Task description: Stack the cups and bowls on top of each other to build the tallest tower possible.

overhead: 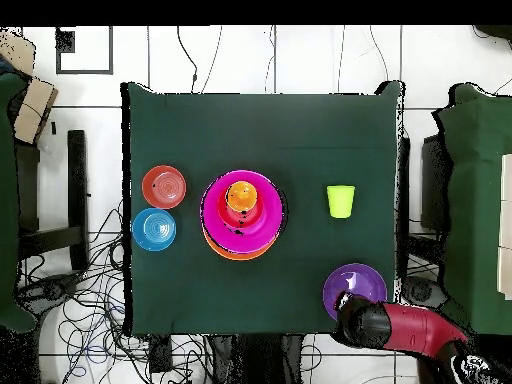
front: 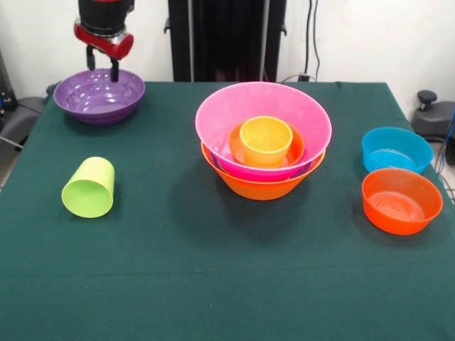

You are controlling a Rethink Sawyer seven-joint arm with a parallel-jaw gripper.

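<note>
My gripper [front: 102, 72] hangs open at the far left over the far rim of a wide purple bowl [front: 99, 96]; its fingers [front: 114, 71] stand apart just above the rim. In the overhead view the gripper [overhead: 346, 300] is at the purple bowl's [overhead: 358, 283] near edge. The tower [front: 263, 142] stands mid-table: a yellow-orange bowl [front: 263, 187] at the base, a purple edge showing, the large pink bowl [front: 213, 114], a small red-orange bowl [front: 297, 148] and an orange cup [front: 265, 141] inside. A lime green cup [front: 89, 187] lies on its side.
A blue bowl [front: 396, 149] and a red-orange bowl [front: 402, 200] sit side by side at the right of the green table [front: 213, 284]. In the overhead view they lie left of the tower [overhead: 240, 215], and the lime cup [overhead: 340, 200] lies to its right.
</note>
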